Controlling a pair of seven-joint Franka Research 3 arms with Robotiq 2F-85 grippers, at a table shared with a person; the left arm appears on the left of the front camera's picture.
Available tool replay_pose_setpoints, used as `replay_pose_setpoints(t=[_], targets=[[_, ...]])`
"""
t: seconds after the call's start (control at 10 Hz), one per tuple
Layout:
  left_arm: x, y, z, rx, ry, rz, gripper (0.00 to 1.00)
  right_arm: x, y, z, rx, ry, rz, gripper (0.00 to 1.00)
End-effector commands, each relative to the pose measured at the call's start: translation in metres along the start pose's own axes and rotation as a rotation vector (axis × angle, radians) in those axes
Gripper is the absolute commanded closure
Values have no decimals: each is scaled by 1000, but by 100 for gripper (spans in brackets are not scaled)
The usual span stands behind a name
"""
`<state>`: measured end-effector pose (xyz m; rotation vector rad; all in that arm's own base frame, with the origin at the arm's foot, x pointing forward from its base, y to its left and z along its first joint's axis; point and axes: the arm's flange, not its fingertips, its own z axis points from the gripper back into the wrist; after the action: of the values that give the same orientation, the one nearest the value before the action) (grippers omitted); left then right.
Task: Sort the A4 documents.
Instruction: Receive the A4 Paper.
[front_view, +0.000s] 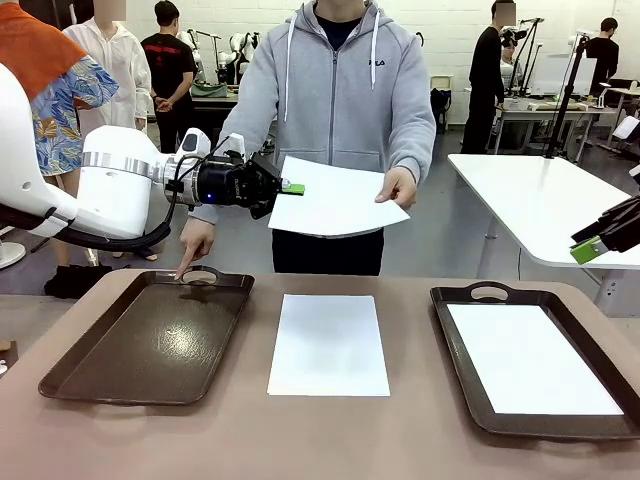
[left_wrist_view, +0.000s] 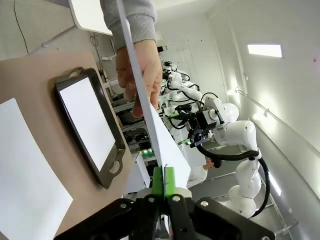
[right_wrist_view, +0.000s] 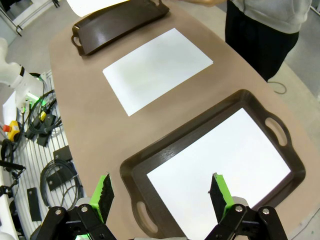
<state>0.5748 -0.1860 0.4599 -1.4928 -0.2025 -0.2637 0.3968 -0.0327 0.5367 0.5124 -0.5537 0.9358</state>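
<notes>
Rightmost, the glossy brown tray (front_view: 452, 297) holds 1 flat white sheet (front_view: 530, 360). Left tool (front_view: 290, 188) clamps a thin sheet (front_view: 340, 200); right tool (right_wrist_view: 162, 189) gapes.

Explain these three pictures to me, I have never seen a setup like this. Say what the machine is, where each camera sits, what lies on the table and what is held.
These are two white robot arms at a brown table, with a person standing opposite. The front view looks across the table from between the arms. The other two views come from cameras on the wrists, looking along each gripper's green-tipped fingers. On the table stand a left tray and a right tray with a white sheet in it. A second sheet lies between the trays. The left gripper is shut on the edge of a third sheet, which the person's hand holds at the other side. The other hand points at the left tray's handle. The right gripper hangs open over the right tray.
</notes>
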Motion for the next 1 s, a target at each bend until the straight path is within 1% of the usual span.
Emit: replay_pose_setpoints(t=[0.0,0.2,0.3,0.4,0.5,0.9], targets=[[2,-3,0,-15,-17,-22,100,0,0,-1,4,2,0,0],[1,-4,-1,-13,-26,-34,100,0,0,-1,4,2,0,0],[0,-5,-2,-20,3,-48,100,0,0,-1,4,2,0,0],[-3,-5,0,-29,53,-66,100,0,0,-1,4,2,0,0],[0,-2,0,-2,1,-13,100,0,0,-1,4,2,0,0],[0,-2,0,-2,1,-13,100,0,0,-1,4,2,0,0]])
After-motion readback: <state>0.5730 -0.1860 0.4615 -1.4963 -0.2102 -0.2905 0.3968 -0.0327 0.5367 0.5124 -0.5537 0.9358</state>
